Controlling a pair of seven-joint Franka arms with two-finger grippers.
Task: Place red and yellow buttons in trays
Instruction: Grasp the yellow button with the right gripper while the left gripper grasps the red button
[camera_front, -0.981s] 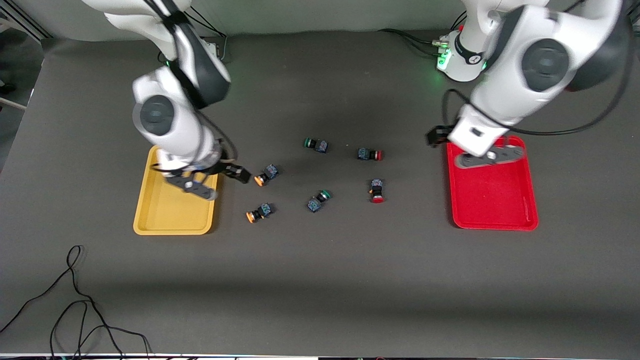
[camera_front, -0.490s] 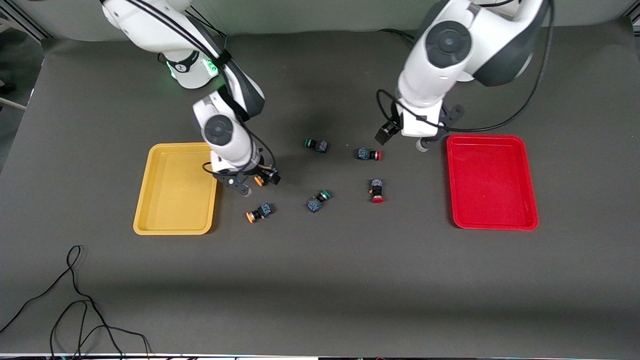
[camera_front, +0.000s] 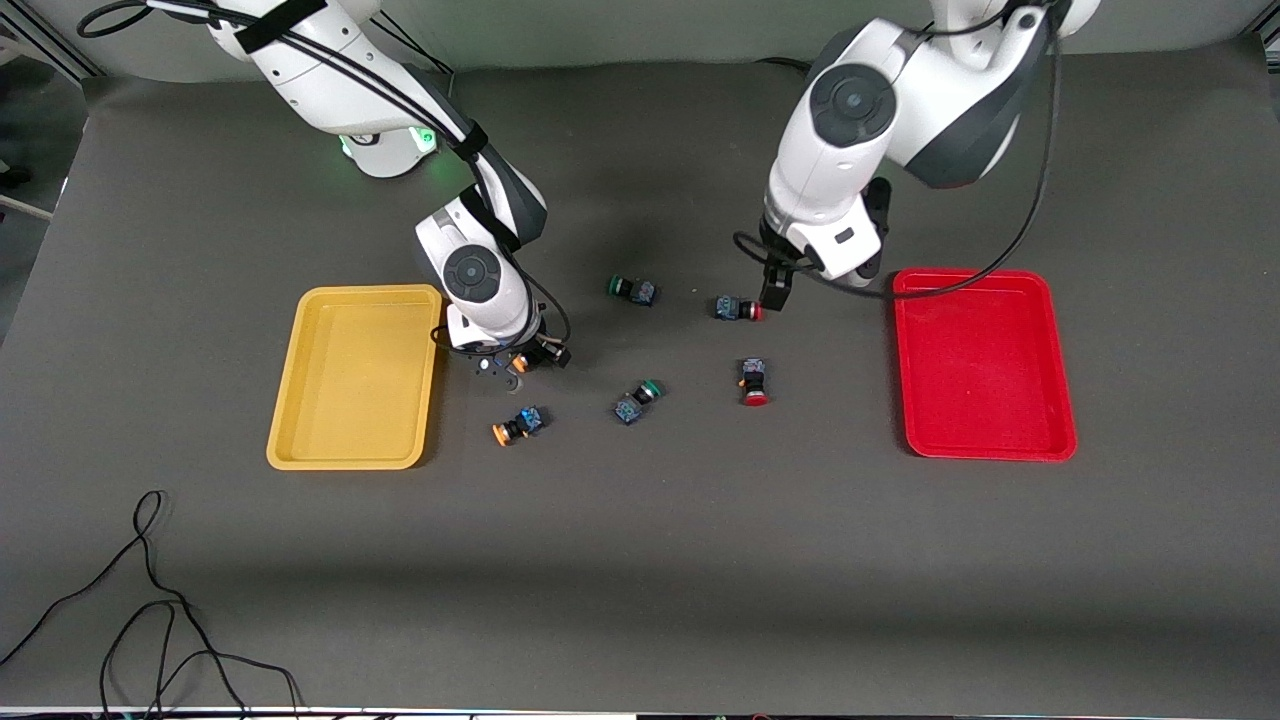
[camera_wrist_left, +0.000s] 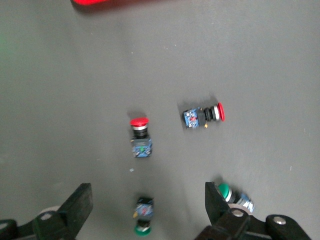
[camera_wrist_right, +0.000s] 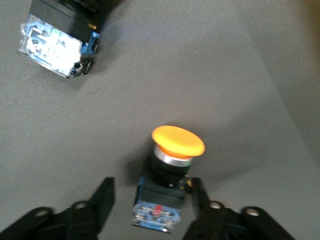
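Note:
My right gripper (camera_front: 520, 362) (camera_wrist_right: 150, 196) is open and low, its fingers on either side of the dark body of a yellow button (camera_front: 519, 364) (camera_wrist_right: 176, 145) beside the yellow tray (camera_front: 350, 380). A second yellow button (camera_front: 517, 425) lies nearer the camera. My left gripper (camera_front: 772, 293) (camera_wrist_left: 147, 192) is open and empty, up over the table beside a red button (camera_front: 740, 308) (camera_wrist_left: 141, 136), between it and the red tray (camera_front: 985, 365). The other red button (camera_front: 753, 382) (camera_wrist_left: 202, 116) lies nearer the camera. Both trays hold nothing.
Two green-capped buttons (camera_front: 632, 290) (camera_front: 638, 398) lie mid-table between the yellow and red ones; both show in the left wrist view (camera_wrist_left: 142, 217) (camera_wrist_left: 236, 197). Another switch body (camera_wrist_right: 57, 35) shows with its cap out of view. A black cable (camera_front: 150, 600) lies at the near corner.
The right gripper moved off the yellow tray and down around the yellow button. The left arm swung off the red tray to beside the farther red button.

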